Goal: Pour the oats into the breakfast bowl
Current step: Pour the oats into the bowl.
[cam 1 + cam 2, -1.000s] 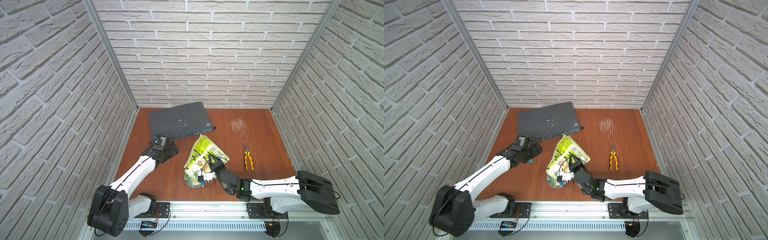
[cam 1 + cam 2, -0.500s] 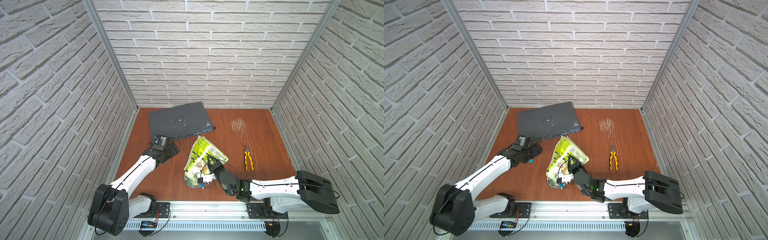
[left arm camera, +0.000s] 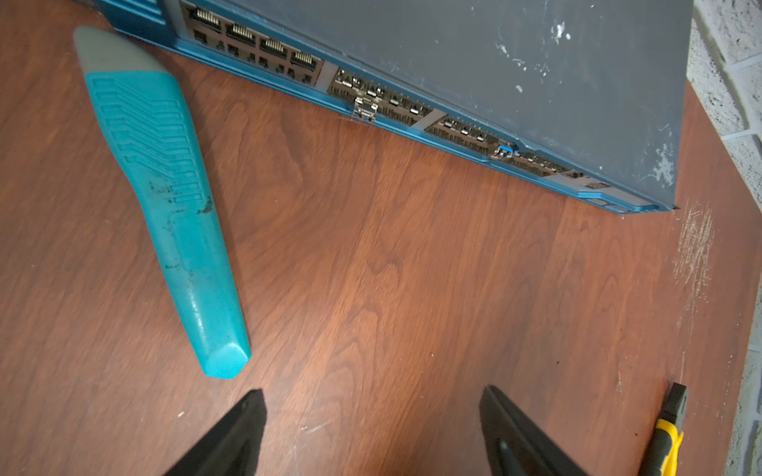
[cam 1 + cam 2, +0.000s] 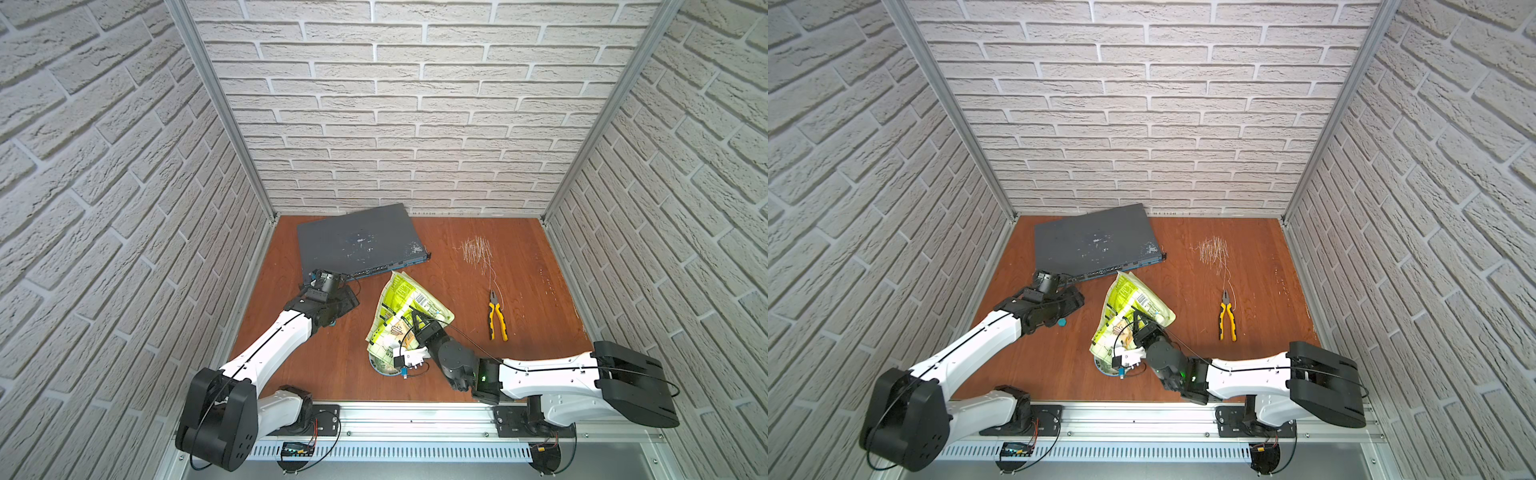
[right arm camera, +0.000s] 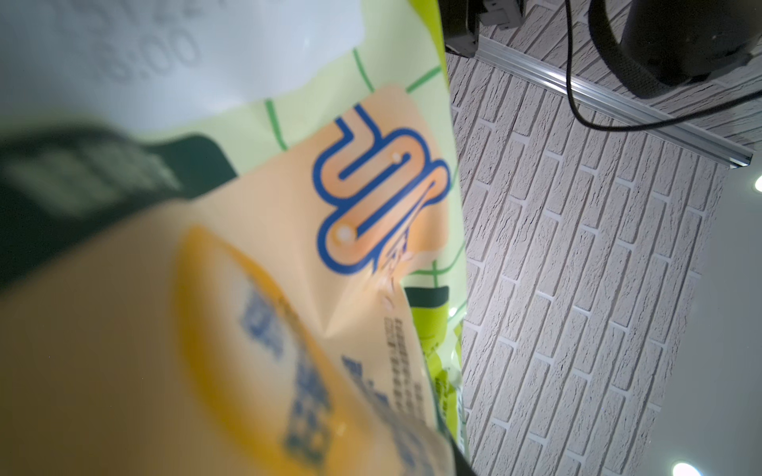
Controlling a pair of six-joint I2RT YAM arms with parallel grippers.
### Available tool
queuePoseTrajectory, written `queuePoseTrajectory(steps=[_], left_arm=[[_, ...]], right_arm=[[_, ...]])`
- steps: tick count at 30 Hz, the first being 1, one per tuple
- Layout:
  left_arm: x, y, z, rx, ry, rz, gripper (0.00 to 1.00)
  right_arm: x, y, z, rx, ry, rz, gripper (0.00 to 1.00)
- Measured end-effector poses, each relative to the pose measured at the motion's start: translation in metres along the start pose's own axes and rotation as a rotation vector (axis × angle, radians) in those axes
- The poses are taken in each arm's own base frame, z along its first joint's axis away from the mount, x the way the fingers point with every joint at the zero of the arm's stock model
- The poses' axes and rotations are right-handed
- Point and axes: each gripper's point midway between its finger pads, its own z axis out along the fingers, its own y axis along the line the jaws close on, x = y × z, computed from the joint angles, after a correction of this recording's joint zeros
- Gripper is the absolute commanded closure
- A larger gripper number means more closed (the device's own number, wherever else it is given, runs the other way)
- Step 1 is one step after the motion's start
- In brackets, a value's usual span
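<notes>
Oat pouch (image 4: 400,297) hangs tilted, its lower end over the breakfast bowl (image 4: 386,374) near the table's (image 4: 519,249) front edge; right gripper (image 4: 415,322) pinches it, arm stretched low; left gripper (image 3: 371,393) hovers spread wide, empty, beside the switch (image 3: 495,62).

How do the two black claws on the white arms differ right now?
The left gripper stands open and empty; the right gripper is shut on the green-and-lime checked plastic pouch. The left one sits beside the flat grey network switch; the right one holds the pouch over the small round white bowl. Both are black two-fingered claws.
</notes>
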Motion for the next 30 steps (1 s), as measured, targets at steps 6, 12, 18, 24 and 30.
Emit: queuePoseTrajectory(steps=[6, 12, 18, 24, 30], left_arm=[[0.000, 0.000, 0.000, 0.000, 0.000, 0.000, 0.16], [0.000, 0.000, 0.000, 0.000, 0.000, 0.000, 0.16], [0.000, 0.000, 0.000, 0.000, 0.000, 0.000, 0.16], [0.000, 0.000, 0.000, 0.000, 0.000, 0.000, 0.16], [0.000, 0.000, 0.000, -0.001, 0.001, 0.000, 0.16]], right_arm=[[-0.001, -0.002, 0.000, 0.004, -0.006, 0.007, 0.96], [0.002, -0.004, 0.001, 0.013, 0.004, 0.014, 0.96], [0.005, -0.007, 0.003, 0.019, 0.011, 0.023, 0.96], [0.003, -0.011, 0.006, 0.024, 0.010, 0.021, 0.96], [-0.001, -0.001, 0.010, 0.002, 0.011, -0.038, 0.96]])
